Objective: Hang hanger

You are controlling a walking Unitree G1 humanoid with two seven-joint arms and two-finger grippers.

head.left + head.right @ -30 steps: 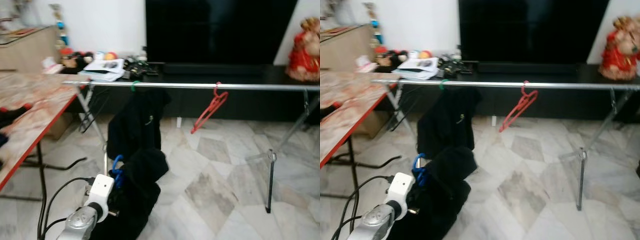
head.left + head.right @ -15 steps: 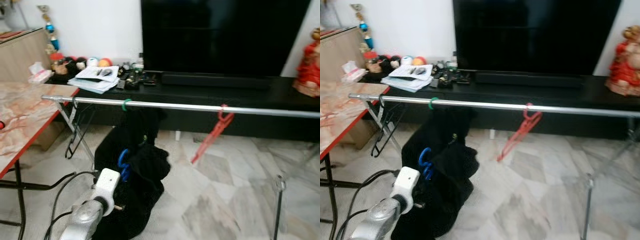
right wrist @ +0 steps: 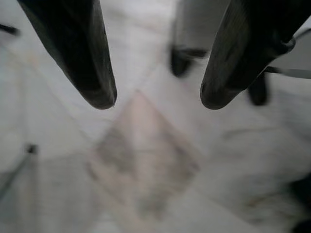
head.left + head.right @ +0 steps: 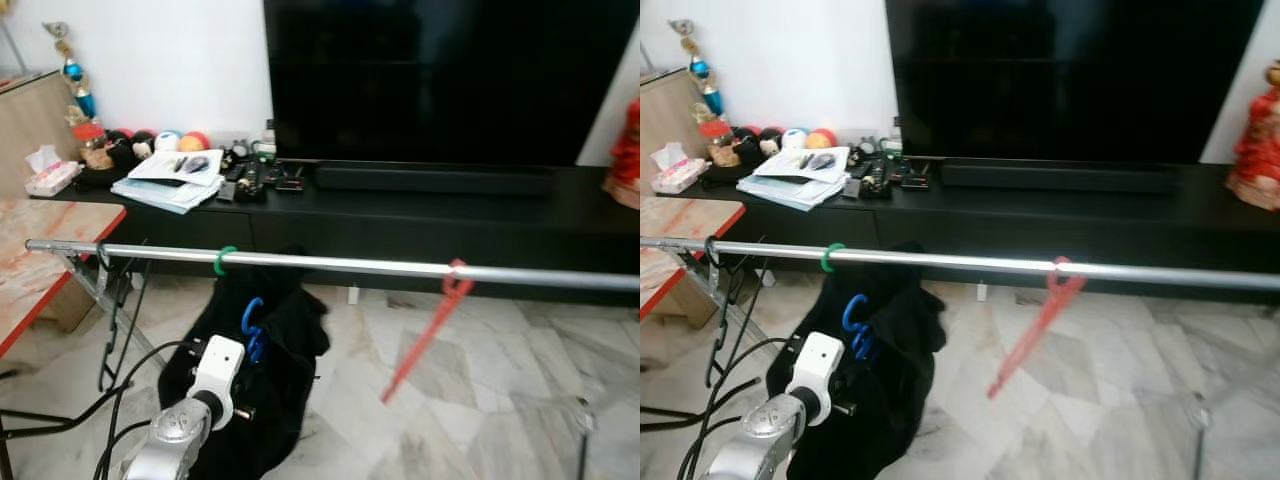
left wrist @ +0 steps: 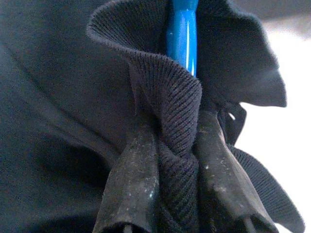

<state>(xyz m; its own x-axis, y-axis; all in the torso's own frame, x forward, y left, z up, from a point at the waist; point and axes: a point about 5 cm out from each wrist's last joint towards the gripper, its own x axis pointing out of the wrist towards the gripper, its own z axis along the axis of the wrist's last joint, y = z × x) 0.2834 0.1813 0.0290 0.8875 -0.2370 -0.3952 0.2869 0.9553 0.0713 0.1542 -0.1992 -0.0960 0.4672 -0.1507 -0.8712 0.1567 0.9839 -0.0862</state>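
Observation:
My left gripper [image 4: 243,347] is shut on the ribbed collar of a black garment [image 4: 285,385] that sits on a blue hanger [image 4: 251,322]. In the left wrist view the fingers [image 5: 133,184] pinch the collar just under the blue hook [image 5: 182,34]. The blue hook is a little below the silver rail [image 4: 340,265] and just right of a green hook [image 4: 223,261] on it. A second dark garment hangs under the green hook; the two overlap. A bare red hanger [image 4: 430,330] hangs tilted further right on the rail. My right gripper [image 3: 158,102] is open above the marble floor.
A low black cabinet [image 4: 470,205] with a large dark TV [image 4: 440,80] stands behind the rail, with papers and small items [image 4: 175,170] on its left end. A red-edged table [image 4: 45,255] is at the left. Cables [image 4: 120,400] run from my left gripper back along its arm.
The camera has moved closer, so the rail sits lower and nearer in the picture. My left gripper has kept the blue hanger and garment at about the same height, below the rail.

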